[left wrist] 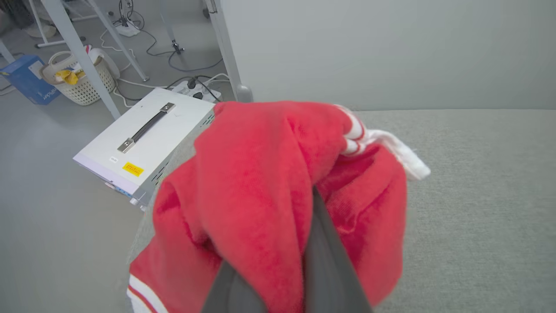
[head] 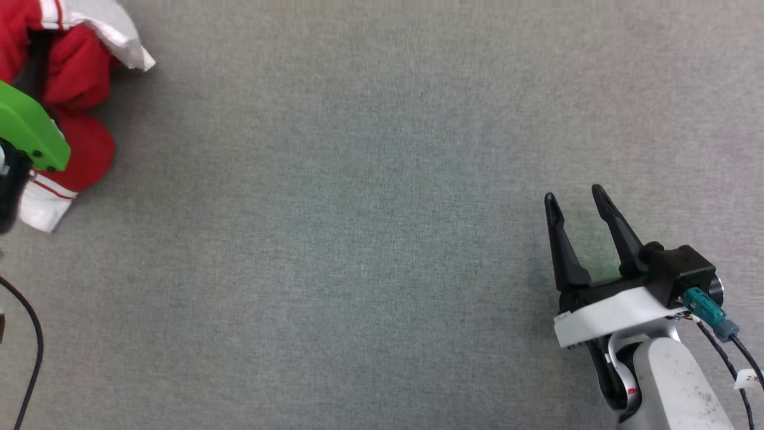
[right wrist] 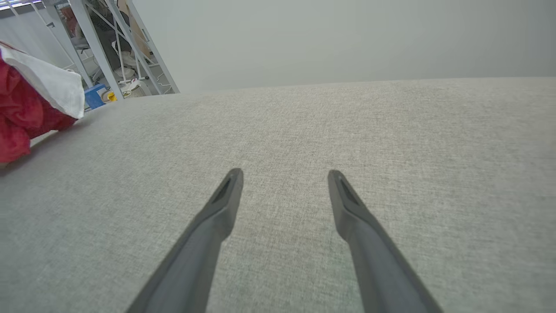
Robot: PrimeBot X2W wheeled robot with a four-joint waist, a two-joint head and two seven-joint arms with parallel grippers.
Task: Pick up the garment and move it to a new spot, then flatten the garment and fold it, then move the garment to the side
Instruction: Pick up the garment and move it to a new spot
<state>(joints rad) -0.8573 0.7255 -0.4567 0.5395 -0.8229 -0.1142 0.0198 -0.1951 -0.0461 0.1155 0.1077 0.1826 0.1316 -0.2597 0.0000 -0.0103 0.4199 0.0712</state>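
The garment is a bunched heap of red cloth with white sleeves at the table's far left corner, and it also shows at the left edge of the right wrist view. My left gripper is shut on the garment, its dark fingers buried in red folds that hang over them. Its green wrist cover sits at the left edge of the head view. My right gripper stands open at the lower right, far from the cloth, and nothing lies between its fingers.
The grey cloth-covered table stretches between the two arms. Past its left edge, on the floor, are a white metal box with a handle, a laundry basket, frame legs and cables. A black cable hangs at the lower left.
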